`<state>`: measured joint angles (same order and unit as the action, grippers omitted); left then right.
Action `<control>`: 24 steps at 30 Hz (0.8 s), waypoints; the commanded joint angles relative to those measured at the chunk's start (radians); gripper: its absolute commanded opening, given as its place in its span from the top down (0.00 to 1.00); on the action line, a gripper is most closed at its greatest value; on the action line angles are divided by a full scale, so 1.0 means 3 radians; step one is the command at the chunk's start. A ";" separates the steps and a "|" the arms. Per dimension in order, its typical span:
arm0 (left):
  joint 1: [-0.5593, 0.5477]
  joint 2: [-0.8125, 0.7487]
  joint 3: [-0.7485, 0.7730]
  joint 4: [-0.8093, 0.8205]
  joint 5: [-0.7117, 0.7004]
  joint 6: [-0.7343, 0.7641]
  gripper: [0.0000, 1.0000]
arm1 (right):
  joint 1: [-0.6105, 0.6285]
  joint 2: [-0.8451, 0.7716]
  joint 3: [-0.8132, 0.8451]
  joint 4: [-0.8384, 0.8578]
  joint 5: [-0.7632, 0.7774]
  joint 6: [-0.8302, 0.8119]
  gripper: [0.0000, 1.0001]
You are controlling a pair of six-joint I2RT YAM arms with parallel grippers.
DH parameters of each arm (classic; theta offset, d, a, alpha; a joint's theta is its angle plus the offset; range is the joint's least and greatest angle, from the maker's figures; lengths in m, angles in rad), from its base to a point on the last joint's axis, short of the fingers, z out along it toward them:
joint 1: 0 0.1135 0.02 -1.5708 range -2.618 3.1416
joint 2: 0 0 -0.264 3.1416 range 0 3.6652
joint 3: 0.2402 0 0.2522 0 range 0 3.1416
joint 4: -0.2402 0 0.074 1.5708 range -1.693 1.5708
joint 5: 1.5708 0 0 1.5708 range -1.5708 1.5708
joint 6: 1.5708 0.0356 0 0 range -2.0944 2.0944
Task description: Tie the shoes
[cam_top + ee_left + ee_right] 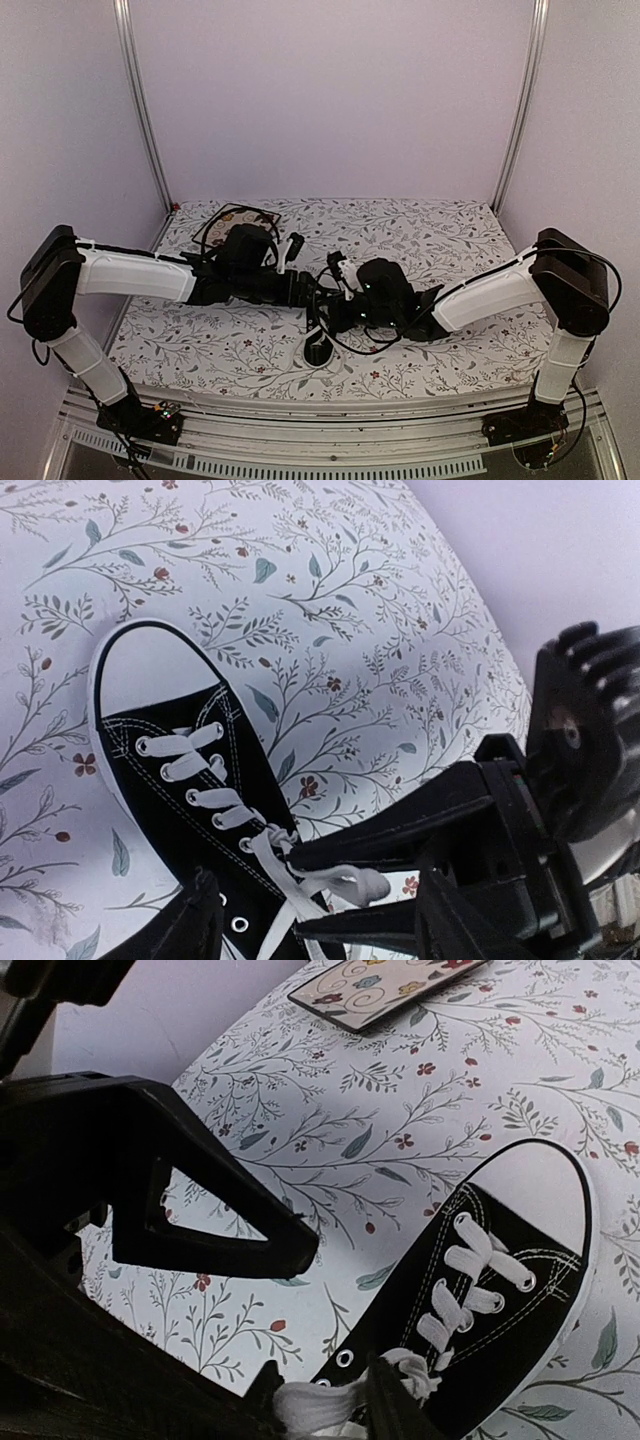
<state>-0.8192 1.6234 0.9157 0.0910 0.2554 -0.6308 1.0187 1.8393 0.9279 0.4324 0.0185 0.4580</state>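
Observation:
The black sneaker (190, 770) with a white toe cap lies on the floral cloth. It also shows in the right wrist view (520, 1260). In the top view the two grippers meet over it and only a dark bit (320, 350) shows. My right gripper (283, 1320) is open; in the left wrist view its two fingers lie above and below a white lace loop (355, 885) by the top eyelets. My left gripper (318, 890) is open, its fingers apart on either side of the lace strands over the shoe's tongue. Bunched lace (320, 1410) shows at the frame's bottom.
A square floral plate (390, 985) lies farther back on the cloth. The floral cloth (440, 230) covers the whole table, with purple walls at the back and both sides. Black cables (225, 215) loop behind the left arm.

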 commanded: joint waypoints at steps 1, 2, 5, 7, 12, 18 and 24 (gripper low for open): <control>0.0022 -0.0010 -0.0035 0.0056 0.0037 0.0169 0.34 | -0.0045 -0.0190 0.0043 -0.0142 -0.0044 0.0051 0.64; 0.0023 -0.0027 -0.0058 0.0072 0.0030 0.0209 0.34 | -0.0057 -0.0235 0.0017 -0.0183 -0.0036 0.0060 0.62; 0.0023 -0.0068 -0.0131 0.0160 0.0040 0.0355 0.33 | -0.0110 -0.0367 -0.0045 -0.0326 0.0003 0.0102 0.59; 0.0022 -0.0047 -0.0142 0.0207 0.0103 0.0452 0.34 | -0.0163 -0.0437 -0.0106 -0.0345 -0.0025 0.0117 0.58; 0.0020 0.0029 -0.0111 0.0253 0.0264 0.0421 0.35 | -0.0208 -0.0511 -0.0157 -0.0342 -0.0198 0.0129 0.53; 0.0006 -0.0069 -0.0228 0.0485 0.0300 0.0287 0.32 | -0.0211 -0.0688 -0.0234 -0.0343 -0.0288 0.0078 0.36; -0.0081 -0.0063 -0.0162 0.0435 0.0247 0.0349 0.30 | -0.0246 -0.1040 -0.0414 -0.0353 -0.0395 -0.0013 0.26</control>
<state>-0.8242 1.6138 0.8581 0.2062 0.3481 -0.5381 0.9504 1.6245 0.8391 0.3004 -0.0475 0.4713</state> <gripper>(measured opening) 0.697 0.729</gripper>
